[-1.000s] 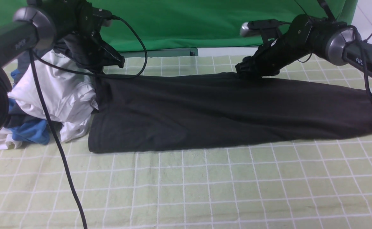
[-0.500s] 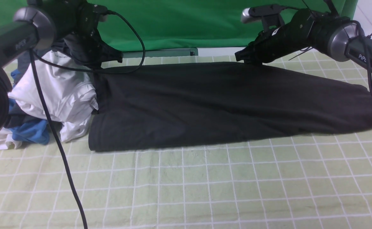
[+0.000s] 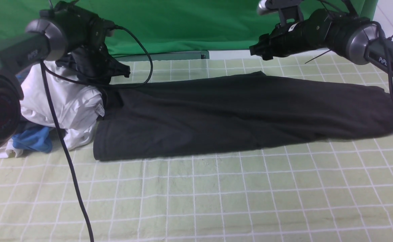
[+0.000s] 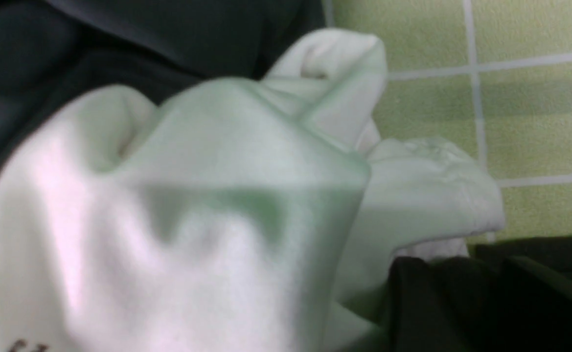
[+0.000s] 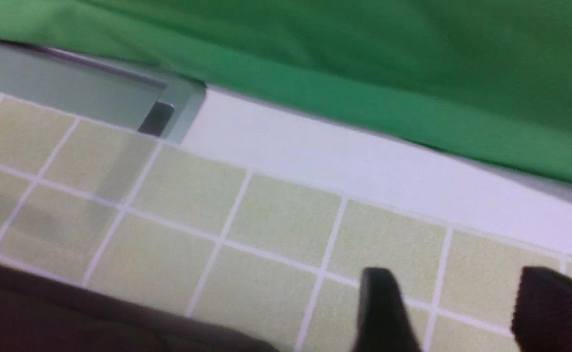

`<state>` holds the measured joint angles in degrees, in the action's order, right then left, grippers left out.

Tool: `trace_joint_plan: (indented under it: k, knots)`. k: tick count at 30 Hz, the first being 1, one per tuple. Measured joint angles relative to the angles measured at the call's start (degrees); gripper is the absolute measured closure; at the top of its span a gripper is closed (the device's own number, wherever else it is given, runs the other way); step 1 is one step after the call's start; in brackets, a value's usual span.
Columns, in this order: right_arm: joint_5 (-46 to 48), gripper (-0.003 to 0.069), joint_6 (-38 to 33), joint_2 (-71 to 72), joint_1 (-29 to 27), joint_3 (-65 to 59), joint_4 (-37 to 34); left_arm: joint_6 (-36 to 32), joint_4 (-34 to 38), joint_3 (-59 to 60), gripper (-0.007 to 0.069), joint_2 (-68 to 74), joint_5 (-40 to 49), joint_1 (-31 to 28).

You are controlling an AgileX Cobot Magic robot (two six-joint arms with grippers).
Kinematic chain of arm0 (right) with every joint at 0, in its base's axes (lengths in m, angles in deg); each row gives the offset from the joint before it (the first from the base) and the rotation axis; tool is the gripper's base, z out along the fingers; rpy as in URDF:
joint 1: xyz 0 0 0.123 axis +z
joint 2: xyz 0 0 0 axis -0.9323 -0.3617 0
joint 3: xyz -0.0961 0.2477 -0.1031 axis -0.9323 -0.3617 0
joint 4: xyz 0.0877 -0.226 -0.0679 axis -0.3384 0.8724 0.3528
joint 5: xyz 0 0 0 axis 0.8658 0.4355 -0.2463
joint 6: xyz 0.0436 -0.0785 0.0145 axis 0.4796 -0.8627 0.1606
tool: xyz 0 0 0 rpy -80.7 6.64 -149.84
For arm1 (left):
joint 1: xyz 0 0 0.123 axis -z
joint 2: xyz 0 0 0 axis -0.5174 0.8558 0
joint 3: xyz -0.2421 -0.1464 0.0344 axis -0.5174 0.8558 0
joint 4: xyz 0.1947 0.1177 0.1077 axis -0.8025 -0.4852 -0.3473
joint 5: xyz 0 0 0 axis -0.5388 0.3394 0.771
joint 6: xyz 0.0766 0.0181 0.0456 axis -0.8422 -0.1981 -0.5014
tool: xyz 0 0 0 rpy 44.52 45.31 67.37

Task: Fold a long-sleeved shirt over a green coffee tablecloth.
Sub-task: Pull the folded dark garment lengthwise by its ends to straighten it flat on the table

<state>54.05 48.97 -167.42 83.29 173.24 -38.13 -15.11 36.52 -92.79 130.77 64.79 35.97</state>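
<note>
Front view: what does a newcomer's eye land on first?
First the black shirt, lying as a long dark band across the checked tablecloth. Next the heap of white and blue clothes piled against the shirt's left end. Then the right claw, which hangs open above the shirt's far edge with nothing in it.
</note>
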Motion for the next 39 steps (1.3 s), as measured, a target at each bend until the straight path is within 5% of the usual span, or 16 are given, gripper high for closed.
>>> trace_joint_plan:
  k: [3,6,9,12,13,16,20,27,33,39]
  knots:
    - [4.1,0.0276,0.0,1.4,-0.2,0.1,1.6,0.2,-2.1,-0.2,0.0254,-1.2,1.5,0.0]
    - [10.2,0.0390,-0.1,5.6,-0.5,0.1,5.0,0.4,-4.8,-1.1,0.0184,-3.8,3.4,0.0]
    - [17.0,0.0564,-0.2,11.3,-1.0,0.1,10.2,0.2,-5.6,-1.5,0.0189,-6.9,4.7,-0.1]
    - [23.5,0.0638,-0.1,16.5,-2.3,0.2,13.5,-0.6,-5.2,-1.5,0.0277,-10.2,5.8,-0.1]
    - [24.0,0.0641,-0.1,16.8,-2.4,0.2,13.5,-0.7,-5.2,-1.5,0.0286,-10.2,6.0,-0.1]
    - [33.6,0.0653,-0.1,21.6,-6.0,0.2,14.5,-3.9,-3.2,-1.5,0.0504,-13.5,9.3,-0.1]
    - [43.8,0.0654,0.5,23.7,-11.8,-0.1,14.7,-9.2,5.4,0.6,0.0602,-17.1,12.0,-0.1]
    - [46.0,0.0657,3.4,29.0,-23.9,-11.4,14.2,-11.7,15.3,18.0,0.0615,-26.0,8.8,-0.1]
    - [42.4,0.0657,2.7,33.4,-27.5,-22.8,8.1,-10.0,18.8,33.6,0.0606,-31.7,4.2,-0.1]
    - [39.7,0.0657,0.4,34.0,-27.5,-26.7,2.9,-9.5,22.5,38.2,0.0440,-30.7,2.1,-0.1]
